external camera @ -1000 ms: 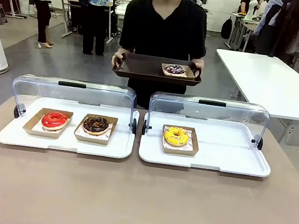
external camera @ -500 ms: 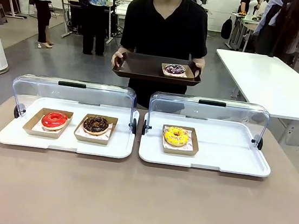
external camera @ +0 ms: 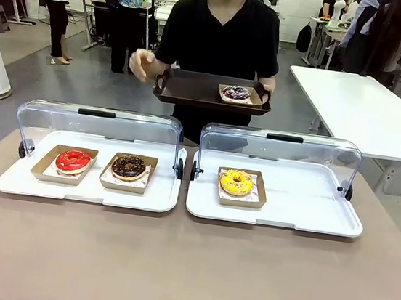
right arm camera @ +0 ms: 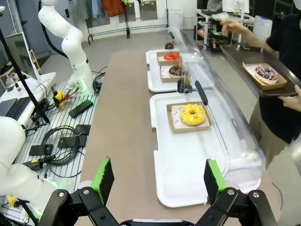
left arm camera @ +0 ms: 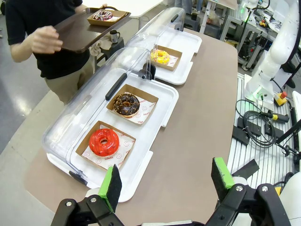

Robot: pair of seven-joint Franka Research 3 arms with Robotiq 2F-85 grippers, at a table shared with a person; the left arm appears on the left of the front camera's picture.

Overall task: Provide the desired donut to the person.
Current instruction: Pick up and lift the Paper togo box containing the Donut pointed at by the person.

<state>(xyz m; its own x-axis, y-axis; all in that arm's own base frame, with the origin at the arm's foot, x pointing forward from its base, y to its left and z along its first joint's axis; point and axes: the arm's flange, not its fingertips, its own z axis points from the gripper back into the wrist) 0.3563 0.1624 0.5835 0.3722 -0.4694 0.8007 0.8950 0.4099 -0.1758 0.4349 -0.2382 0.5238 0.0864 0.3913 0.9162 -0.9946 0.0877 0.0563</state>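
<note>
The person (external camera: pixel 220 35) stands at the far side holding a dark tray (external camera: pixel 193 90) with one hand; on it sits a purple-iced donut (external camera: pixel 236 93) in a paper boat. Their other hand (external camera: pixel 142 62) is raised off the tray. A red donut (external camera: pixel 73 161) and a chocolate donut (external camera: pixel 129 167) lie in the left white case (external camera: pixel 21 183). A yellow donut (external camera: pixel 237 182) lies in the right case (external camera: pixel 302 214). My left gripper (left arm camera: pixel 167 181) is open, high above the table's near edge. My right gripper (right arm camera: pixel 157 176) is open too, back from the cases.
Both clear lids (external camera: pixel 102 119) are swung up at the back of the cases. A white table (external camera: pixel 366 112) stands at the right rear. Cables and a robot base (right arm camera: pixel 70 42) sit beside the brown table (external camera: pixel 186 265).
The person has let go of the tray's left handle and lifted that hand up and outward. The donuts and cases have not moved.
</note>
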